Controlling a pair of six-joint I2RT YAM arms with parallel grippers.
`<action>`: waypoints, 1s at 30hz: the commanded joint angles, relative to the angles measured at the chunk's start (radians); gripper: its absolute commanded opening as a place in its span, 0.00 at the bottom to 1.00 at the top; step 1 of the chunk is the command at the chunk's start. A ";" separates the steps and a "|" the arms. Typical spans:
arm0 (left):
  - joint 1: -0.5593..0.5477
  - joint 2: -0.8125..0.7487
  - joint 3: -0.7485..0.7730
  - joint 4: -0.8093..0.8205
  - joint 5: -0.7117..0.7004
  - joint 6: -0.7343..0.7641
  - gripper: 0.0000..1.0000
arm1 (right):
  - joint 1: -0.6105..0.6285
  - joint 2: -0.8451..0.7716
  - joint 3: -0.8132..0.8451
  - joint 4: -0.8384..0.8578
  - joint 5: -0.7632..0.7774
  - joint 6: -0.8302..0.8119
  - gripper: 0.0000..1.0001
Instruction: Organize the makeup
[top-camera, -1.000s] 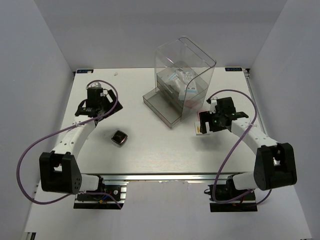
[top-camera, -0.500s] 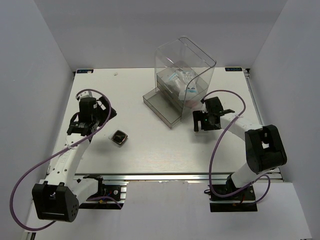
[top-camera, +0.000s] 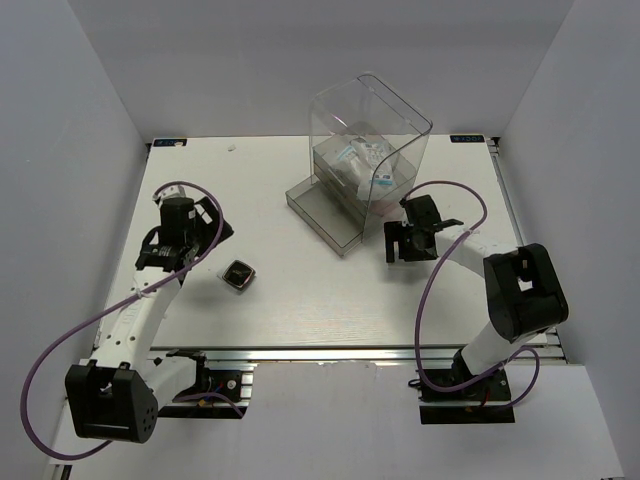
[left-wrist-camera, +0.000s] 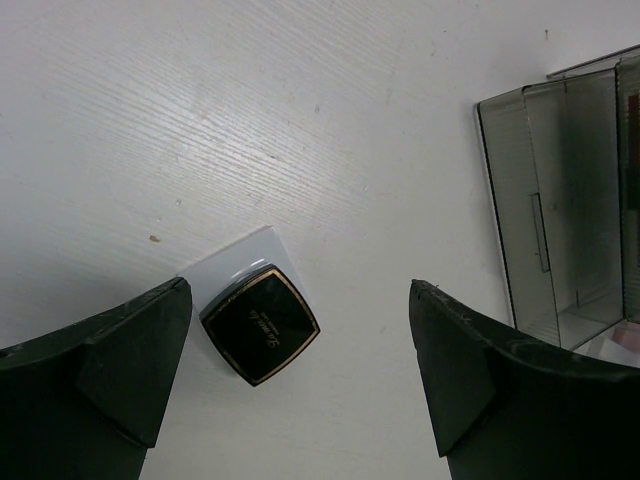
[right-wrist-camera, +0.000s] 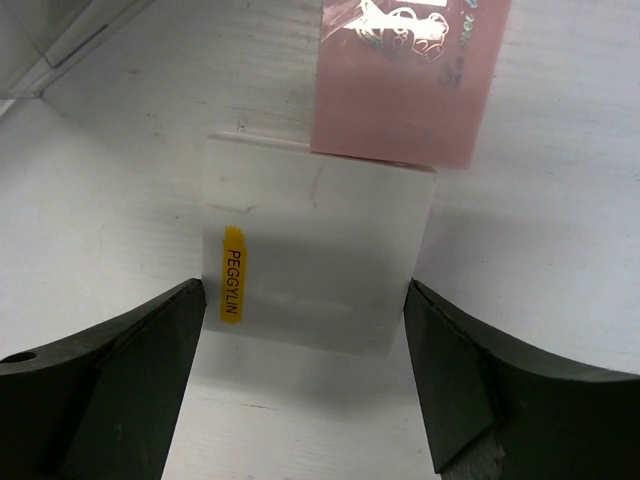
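Right claw (right-wrist-camera: 303, 300) astride white flat box (right-wrist-camera: 320, 250)

We count one black compact (left-wrist-camera: 260, 323), one white flat box (right-wrist-camera: 315, 260), one pink square (right-wrist-camera: 405, 90), one clear drawer case (top-camera: 372, 130)

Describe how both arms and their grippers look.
The left arm and right arm have white links, bulky black joint housings and a looping purple cable each. The left gripper and right gripper each carry two dark, wedge-shaped fingers.
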 joint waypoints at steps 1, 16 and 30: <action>0.004 -0.009 -0.022 -0.002 0.001 -0.003 0.98 | 0.002 0.029 0.017 0.010 0.031 0.005 0.80; 0.004 -0.027 -0.120 -0.002 0.052 -0.038 0.98 | 0.003 -0.299 -0.061 -0.100 -0.194 -0.301 0.23; 0.004 -0.058 -0.145 -0.015 0.069 -0.037 0.98 | 0.121 -0.336 -0.086 -0.108 -0.362 -0.472 0.90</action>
